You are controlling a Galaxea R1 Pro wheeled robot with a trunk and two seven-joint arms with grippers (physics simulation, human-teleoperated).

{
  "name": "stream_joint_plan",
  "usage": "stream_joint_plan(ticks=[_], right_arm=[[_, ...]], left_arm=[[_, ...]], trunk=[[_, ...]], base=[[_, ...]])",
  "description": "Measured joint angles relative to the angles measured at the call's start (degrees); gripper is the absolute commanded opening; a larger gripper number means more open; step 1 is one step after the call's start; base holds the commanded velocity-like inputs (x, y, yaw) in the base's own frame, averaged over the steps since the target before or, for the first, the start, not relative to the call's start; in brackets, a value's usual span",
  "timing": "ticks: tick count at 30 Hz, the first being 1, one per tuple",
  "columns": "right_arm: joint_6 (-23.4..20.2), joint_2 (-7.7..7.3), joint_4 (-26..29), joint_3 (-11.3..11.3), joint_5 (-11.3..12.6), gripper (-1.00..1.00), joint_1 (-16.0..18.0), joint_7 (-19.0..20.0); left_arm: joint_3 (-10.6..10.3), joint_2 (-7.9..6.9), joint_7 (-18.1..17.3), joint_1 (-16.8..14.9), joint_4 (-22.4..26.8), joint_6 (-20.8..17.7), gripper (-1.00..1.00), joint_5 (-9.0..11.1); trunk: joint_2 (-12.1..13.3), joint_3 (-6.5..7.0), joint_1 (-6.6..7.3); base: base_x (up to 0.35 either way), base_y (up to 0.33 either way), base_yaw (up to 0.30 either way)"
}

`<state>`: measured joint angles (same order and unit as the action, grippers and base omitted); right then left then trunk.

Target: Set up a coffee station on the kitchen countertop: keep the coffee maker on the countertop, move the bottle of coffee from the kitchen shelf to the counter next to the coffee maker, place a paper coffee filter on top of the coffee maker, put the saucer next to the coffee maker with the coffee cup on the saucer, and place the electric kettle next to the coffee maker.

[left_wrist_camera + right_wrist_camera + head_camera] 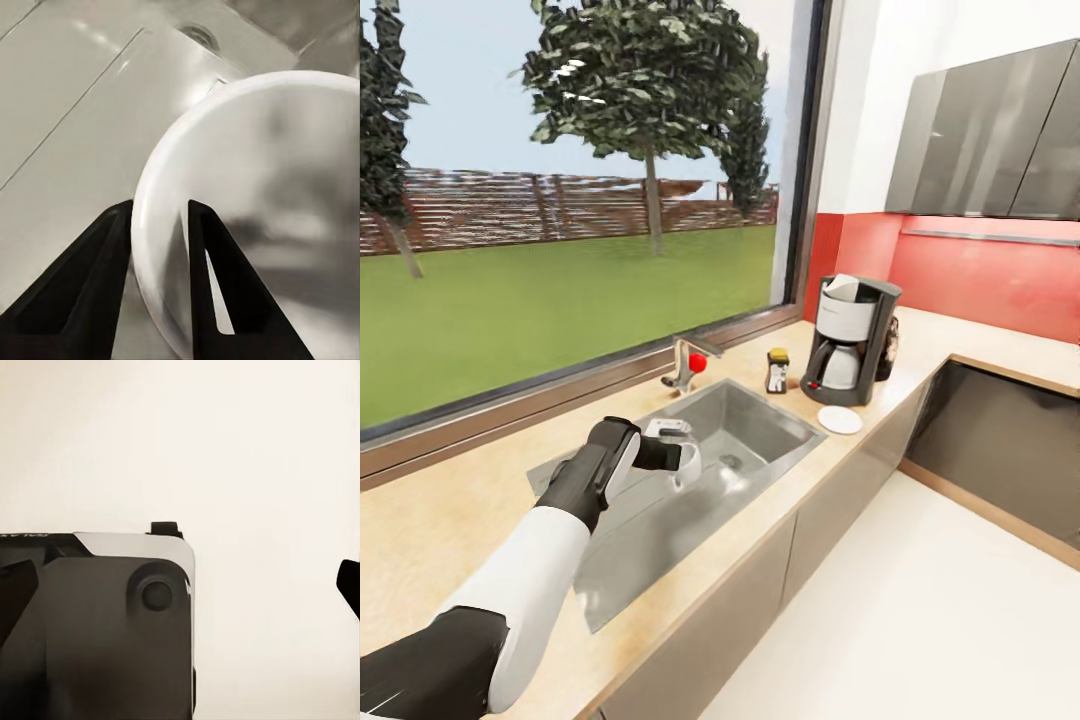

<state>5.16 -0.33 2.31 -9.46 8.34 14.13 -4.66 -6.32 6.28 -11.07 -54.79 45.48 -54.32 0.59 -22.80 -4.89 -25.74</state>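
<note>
Left gripper [159,247] pinches cup [262,195] rim over sink [760,420]; keep it level, carry to saucer [840,420] by maker [852,340]. Right fingers: can't tell.

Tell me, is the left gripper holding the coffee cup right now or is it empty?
Holding it. In the left wrist view the left gripper has its two fingers on either side of the coffee cup's rim, above the sink.

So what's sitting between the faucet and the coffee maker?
In the head view, the coffee bottle stands on the counter between the faucet and the coffee maker, behind the sink.
</note>
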Motion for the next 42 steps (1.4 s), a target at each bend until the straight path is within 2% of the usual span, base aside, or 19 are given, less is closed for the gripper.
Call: stream_joint_plan(ticks=[17,35,42], right_arm=[[-0.1,0.15,0.0,0.1,0.1,1.00,0.0,-0.1],[-0.1,0.20,0.0,0.1,0.1,1.00,0.0,-0.1],[-0.1,0.16,0.0,0.1,0.1,1.00,0.0,-0.1]], left_arm=[[0.0,0.04,0.0,0.0,0.0,0.0,-1.00,0.0],[0.0,-0.05,0.0,0.0,0.0,0.0,-1.00,0.0],[0.0,-0.04,0.0,0.0,0.0,0.0,-1.00,0.0]], trunk=[[0.0,0.00,0.00],[0.0,0.00,0.00],[0.0,0.00,0.00]], base=[[0.150,-0.264,0.004],[0.159,-0.263,0.249],[0.162,-0.262,0.060]])
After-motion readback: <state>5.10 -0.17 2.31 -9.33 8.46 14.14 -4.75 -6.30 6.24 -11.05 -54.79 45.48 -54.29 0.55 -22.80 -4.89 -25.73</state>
